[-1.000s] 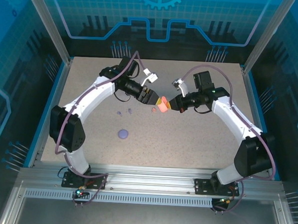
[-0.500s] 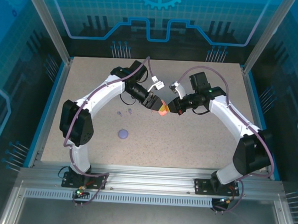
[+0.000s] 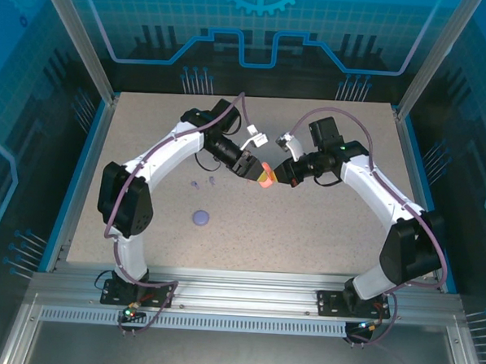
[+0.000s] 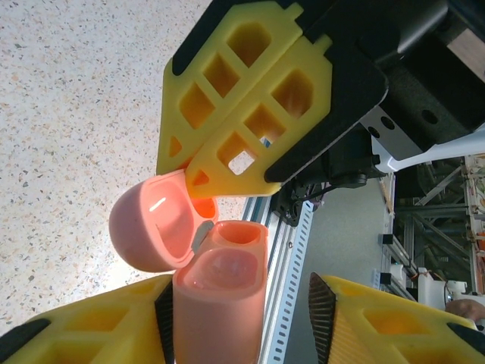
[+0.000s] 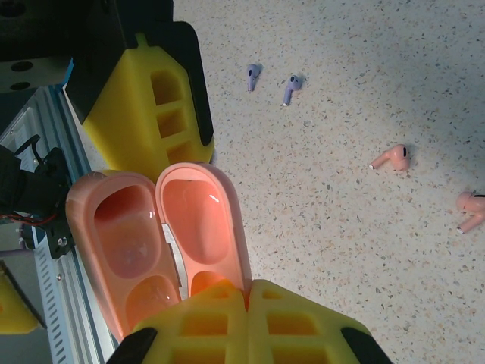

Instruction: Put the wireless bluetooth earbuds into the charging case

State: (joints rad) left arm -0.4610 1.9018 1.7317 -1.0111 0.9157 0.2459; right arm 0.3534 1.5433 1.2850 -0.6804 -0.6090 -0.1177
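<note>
Now, right gripper (image 5: 246, 299): pinched shut on open case (image 5: 114, 227)
Left gripper (image 4: 241, 294): part-open astride case, gripping nothing
Earbuds (image 5: 292, 89): 4 on table (image 5: 341, 250), nearer left gripper

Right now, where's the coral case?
Top view, centre: the coral case is held up, lid open, pinched by the right gripper with the left gripper around its body; two lavender earbuds lie to its left.
</note>
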